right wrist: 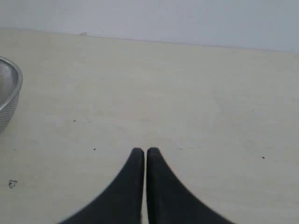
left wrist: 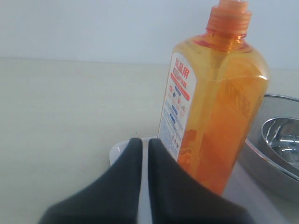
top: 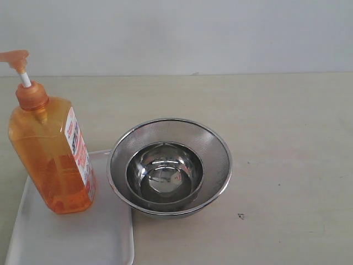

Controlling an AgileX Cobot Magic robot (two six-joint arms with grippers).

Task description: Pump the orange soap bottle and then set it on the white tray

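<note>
Placement looks done; the orange soap bottle point(top: 47, 160) stands upright on the white tray point(top: 71, 237); left gripper point(left wrist: 145, 141) and right gripper point(right wrist: 145, 150) are pinched together, holding nothing.

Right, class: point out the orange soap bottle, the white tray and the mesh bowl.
orange soap bottle point(top: 45, 163), exterior view, body.
white tray point(top: 77, 238), exterior view, bare floor.
mesh bowl point(top: 215, 153), exterior view, mesh wall.

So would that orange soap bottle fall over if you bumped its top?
Probably it could tip: the orange soap bottle is tall and narrow. Soap seems to fill its lower part, likely steadying it somewhat. Its smooth plastic may be slippery.
</note>
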